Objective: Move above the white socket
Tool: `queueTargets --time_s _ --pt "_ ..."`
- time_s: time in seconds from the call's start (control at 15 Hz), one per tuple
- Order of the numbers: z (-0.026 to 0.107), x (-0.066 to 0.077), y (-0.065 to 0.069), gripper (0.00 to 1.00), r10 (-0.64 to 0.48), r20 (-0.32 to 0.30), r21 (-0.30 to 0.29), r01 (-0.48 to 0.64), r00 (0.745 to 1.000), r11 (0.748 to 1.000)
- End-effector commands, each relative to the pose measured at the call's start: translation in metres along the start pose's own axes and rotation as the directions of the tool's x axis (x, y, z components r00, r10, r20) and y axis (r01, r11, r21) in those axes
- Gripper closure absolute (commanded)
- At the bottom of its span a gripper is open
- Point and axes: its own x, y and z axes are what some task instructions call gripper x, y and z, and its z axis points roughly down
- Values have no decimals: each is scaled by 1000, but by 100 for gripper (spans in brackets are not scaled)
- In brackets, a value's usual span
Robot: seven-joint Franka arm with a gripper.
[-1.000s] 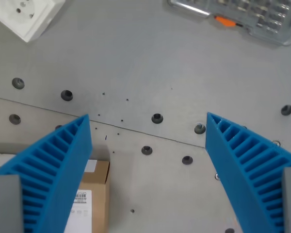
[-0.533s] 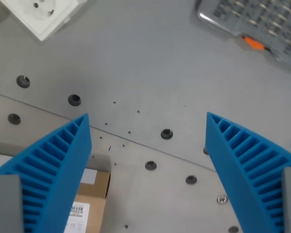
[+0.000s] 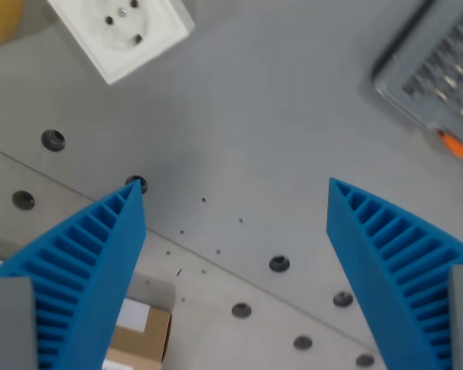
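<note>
The white socket point(image 3: 122, 32) is a square wall outlet with a round recess, lying on the grey table at the wrist view's top left, partly cut off by the top edge. My gripper point(image 3: 233, 194) is open and empty, its two blue ribbed fingers point(image 3: 85, 262) spread wide at the bottom of the view. The socket lies ahead and to the left of the left fingertip, well apart from it.
A clear plastic tool case point(image 3: 440, 85) with an orange part point(image 3: 455, 144) sits at the top right. A brown cardboard box point(image 3: 143, 335) lies behind the left finger at bottom left. The grey metal table point(image 3: 278, 139) has a seam and several bolt holes. A yellow thing point(image 3: 0, 19) shows at the top left corner.
The camera has moved toward the socket: the socket, holes and tool case have shifted right and down in the view, and more of the socket shows. The fingers stay open.
</note>
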Motion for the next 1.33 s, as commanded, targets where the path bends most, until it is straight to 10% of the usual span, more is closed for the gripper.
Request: queueTargets --time_s 0.07,1.33 --pt "13 3 -8 0 -290 -83 -52 287 953 957" --pt "88 55 -60 0 -484 -69 -70 480 872 875"
